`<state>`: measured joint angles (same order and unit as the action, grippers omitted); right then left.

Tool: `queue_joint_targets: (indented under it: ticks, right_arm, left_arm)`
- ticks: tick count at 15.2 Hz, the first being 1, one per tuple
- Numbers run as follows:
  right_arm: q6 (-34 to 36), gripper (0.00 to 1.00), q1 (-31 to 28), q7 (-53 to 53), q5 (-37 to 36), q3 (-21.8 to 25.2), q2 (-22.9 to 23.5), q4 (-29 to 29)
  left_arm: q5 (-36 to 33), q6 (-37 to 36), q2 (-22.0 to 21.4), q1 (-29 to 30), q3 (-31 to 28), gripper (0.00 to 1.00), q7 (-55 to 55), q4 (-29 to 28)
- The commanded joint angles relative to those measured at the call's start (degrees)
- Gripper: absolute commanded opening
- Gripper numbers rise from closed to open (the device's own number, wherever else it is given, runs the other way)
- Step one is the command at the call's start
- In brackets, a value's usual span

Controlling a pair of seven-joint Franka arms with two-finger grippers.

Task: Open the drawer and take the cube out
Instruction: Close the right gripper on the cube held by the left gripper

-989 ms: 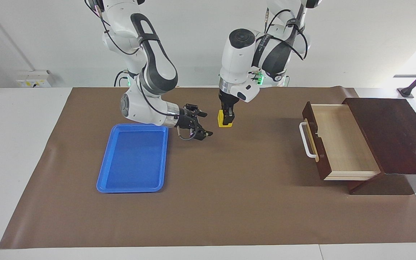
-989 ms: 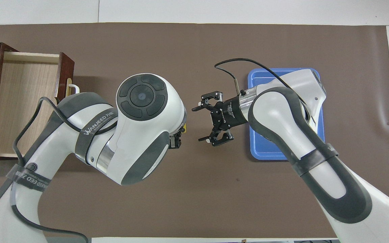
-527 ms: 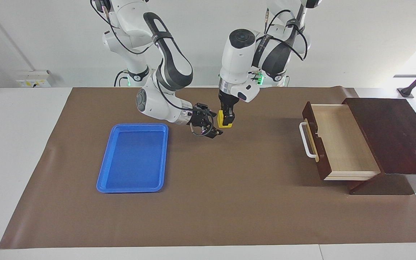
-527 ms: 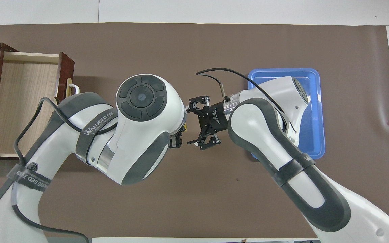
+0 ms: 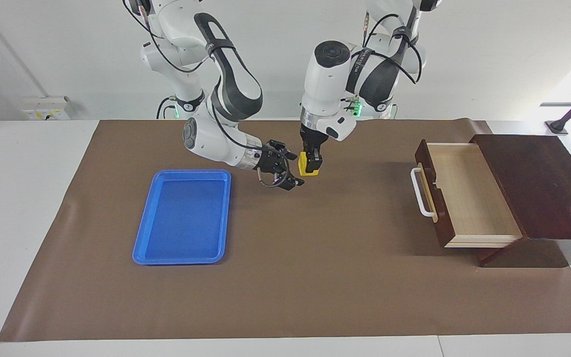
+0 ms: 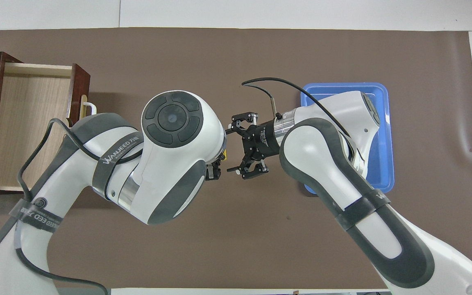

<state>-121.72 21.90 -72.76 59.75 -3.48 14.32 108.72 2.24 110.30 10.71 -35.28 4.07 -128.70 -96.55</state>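
Fingers of the left gripper [image 5: 310, 159] clamp the cube [image 5: 307, 164] over the mat's middle, well clear of the open drawer [image 5: 464, 191]. Just beside it, the right gripper [image 5: 285, 171] has drawn in from the blue tray [image 5: 182, 217] a second ago, fingers apart. A handover looks near, with the cube already out.
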Motion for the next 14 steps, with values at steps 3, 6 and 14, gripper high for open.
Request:
queue_joint_targets:
  ticks: [3,6,14]
  right_arm:
    - [-1.4,1.00,-0.2,-0.8,3.4,-0.5,-4.2,3.9]
    - [-3.9,1.00,1.7,-0.3,3.4,-0.5,-5.3,6.1]
    - [-8.3,1.00,3.8,1.9,6.3,-0.6,-5.9,8.7]
  left_arm:
    - [-0.9,1.1,-1.2,-0.8,-0.5,0.00,-0.9,-2.1]
    - [-0.9,1.1,-1.3,-1.1,-0.5,0.00,-0.9,-2.2]
    - [-0.9,1.0,-1.3,-1.0,-0.5,0.00,-0.9,-2.2]
